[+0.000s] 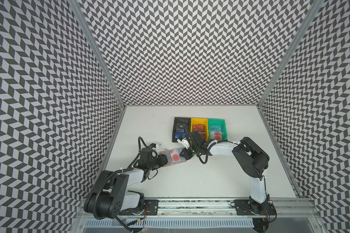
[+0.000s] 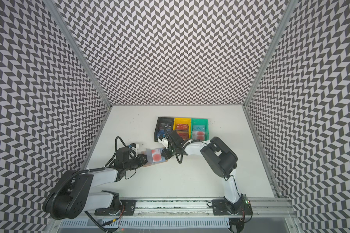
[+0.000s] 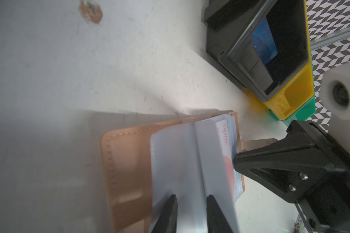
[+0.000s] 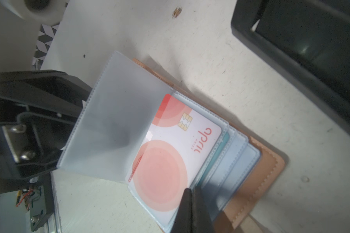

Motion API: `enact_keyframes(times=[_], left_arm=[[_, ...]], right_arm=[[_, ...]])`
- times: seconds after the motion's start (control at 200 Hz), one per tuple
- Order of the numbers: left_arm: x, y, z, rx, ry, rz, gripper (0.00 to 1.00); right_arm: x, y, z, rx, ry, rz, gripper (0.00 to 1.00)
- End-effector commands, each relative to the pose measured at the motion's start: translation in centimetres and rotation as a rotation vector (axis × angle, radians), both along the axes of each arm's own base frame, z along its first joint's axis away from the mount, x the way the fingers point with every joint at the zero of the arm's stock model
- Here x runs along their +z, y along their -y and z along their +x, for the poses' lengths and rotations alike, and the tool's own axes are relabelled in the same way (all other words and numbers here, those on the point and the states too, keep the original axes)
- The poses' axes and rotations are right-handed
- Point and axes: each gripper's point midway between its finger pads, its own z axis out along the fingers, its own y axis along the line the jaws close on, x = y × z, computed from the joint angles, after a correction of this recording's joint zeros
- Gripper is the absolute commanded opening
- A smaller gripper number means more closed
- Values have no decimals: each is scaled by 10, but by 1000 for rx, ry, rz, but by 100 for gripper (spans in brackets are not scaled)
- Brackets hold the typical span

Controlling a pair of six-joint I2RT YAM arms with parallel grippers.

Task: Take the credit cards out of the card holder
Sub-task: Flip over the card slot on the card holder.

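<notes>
My left claw (image 3: 191,198) is holding a sleeve (image 4: 109,121) back; my closed right claw (image 4: 190,190) is perhaps nipping the pale card (image 4: 166,161). Bins (image 1: 175,129) are holding cards; a teal card (image 4: 225,140) is sitting in the card holder (image 4: 271,167).

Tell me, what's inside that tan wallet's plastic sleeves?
The top sleeve holds a pale card with red circles; a teal card edge peeks out beneath. A lifted sleeve looks empty. Lower sleeves overlap, hiding their contents.

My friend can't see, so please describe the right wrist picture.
A pale card with red circles lies in a tan leather card holder. The right gripper, jaws shut, touches its edge; the left gripper holds a frosted plastic sleeve back.
</notes>
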Motion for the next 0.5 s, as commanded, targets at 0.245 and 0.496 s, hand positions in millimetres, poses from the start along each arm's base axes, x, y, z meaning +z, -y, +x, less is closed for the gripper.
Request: enact_keyframes(times=[0.245, 0.496], left_arm=[[37, -34, -4, 127, 19, 102, 33], [79, -23, 2, 88, 125, 16, 33]], right_arm=[[-12, -1, -6, 8, -22, -31, 0], [-15, 1, -9, 13, -29, -34, 0]])
